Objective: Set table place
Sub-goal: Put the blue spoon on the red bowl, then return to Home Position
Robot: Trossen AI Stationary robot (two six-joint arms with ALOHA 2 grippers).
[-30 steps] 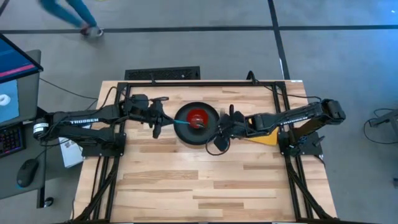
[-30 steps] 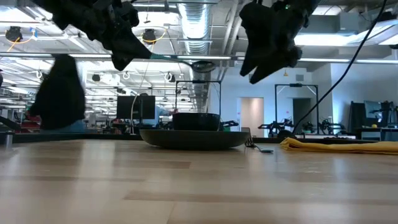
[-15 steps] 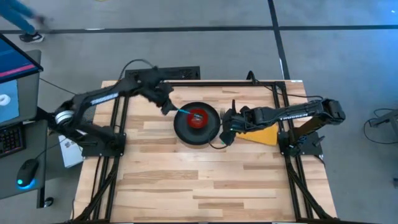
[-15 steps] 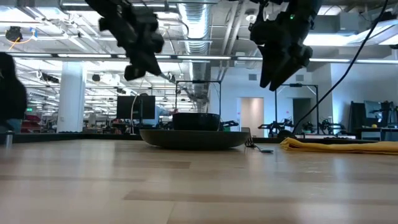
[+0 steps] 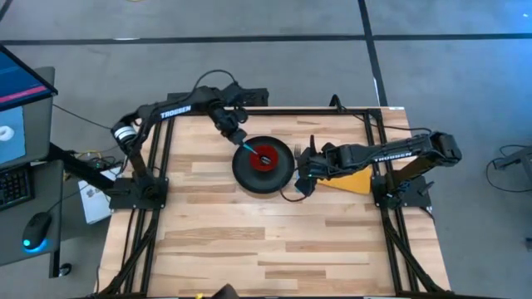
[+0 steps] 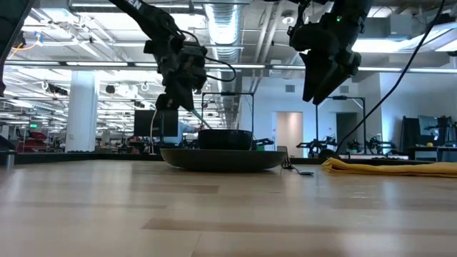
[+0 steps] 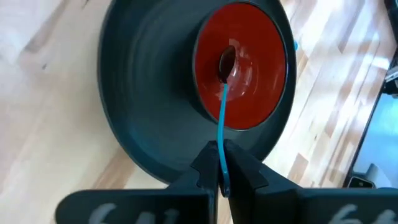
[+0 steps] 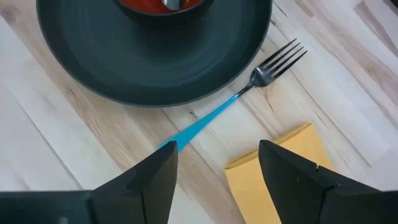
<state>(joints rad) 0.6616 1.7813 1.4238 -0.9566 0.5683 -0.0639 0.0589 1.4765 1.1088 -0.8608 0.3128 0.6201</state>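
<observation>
A round black plate (image 5: 249, 170) lies mid-table with a small red bowl (image 5: 264, 157) on it. My left gripper (image 5: 241, 139) hangs over the plate's far-left rim, shut on a blue-handled spoon (image 7: 222, 118). The spoon's metal end (image 7: 228, 62) is down in the red bowl. My right gripper (image 5: 301, 166) is open and empty just right of the plate, above a blue-handled fork (image 8: 214, 118). The fork lies flat on the table between the plate and a yellow napkin (image 5: 353, 179). My left gripper pinches the spoon's blue handle near its free end (image 7: 222, 163) between its two fingers. The fingers come slanting down from the table's far left and lie along the handle. The spoon slopes down from the fingers into the red bowl, as the low view (image 6: 196, 114) shows.
The light-wood table (image 5: 249, 241) has bare boards across its whole near half. The two arm bases stand at the table's left and right edges. A desk with a keyboard, a mouse and a screen (image 5: 21, 166) stands beyond the left edge.
My left gripper has swung from the plate's left side toward the table's far edge and has turned. It now points down at the bowl from the far left. The spoon has tipped from about level to sloping down, with its metal end still at the red bowl. My right gripper has shifted slightly to the right, away from the plate.
</observation>
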